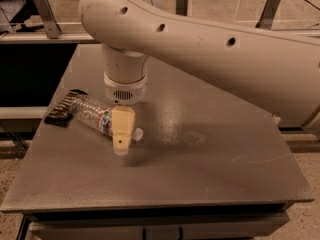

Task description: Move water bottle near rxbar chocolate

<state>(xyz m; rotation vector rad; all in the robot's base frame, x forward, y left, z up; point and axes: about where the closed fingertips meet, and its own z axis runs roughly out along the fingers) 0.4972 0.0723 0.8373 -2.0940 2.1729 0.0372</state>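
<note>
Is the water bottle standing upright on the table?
No, the water bottle lies on its side beside the rxbar chocolate, with the end effector at its cap end.

Table (210, 179) bears water bottle (91, 115) beside rxbar chocolate (59, 114), hand (122, 143) over bottle.

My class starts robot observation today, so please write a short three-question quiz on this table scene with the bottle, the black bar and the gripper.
1. True or false: the water bottle stands upright on the table.
2. Which end of the water bottle lies nearest the chocolate bar? A) cap end B) base end
3. Where is the gripper?

Key
1. False: it lies on its side.
2. B
3. Low over the table, at the bottle's cap end.
</note>
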